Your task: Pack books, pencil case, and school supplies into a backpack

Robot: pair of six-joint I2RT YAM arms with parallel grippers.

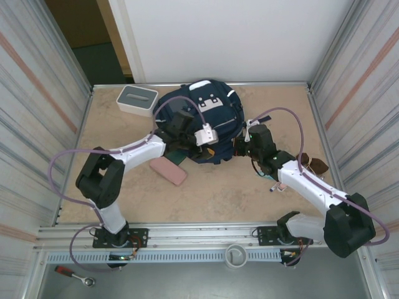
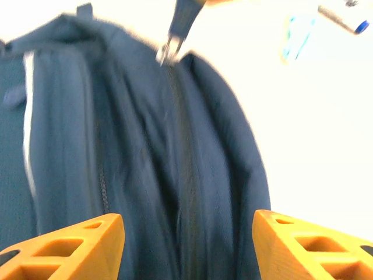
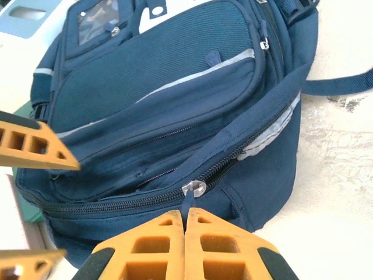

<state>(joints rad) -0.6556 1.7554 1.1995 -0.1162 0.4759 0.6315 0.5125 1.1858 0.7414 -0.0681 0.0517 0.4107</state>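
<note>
The worktop point(image 1: 218, 199) carries the backpack point(image 1: 209, 109) at its far middle, lying flat with its zipped edge turned toward both arms. The left arm point(image 1: 134, 149) reaches over the pack's near left part. Its jaws stand apart and grasp nothing, with the fabric just below them. The right arm point(image 1: 312, 187) comes in from the pack's right side, its jaws clenched on the zip pull point(image 3: 187, 203). The pink pencil case point(image 1: 168, 170) lies just beside the pack's near left edge, nearer the left arm. The zip point(image 2: 185, 175) runs lengthwise away from the left jaws toward the pull. Opening the pack likely means the right jaws drawing the pull along that line while the left jaws steady the fabric.
</note>
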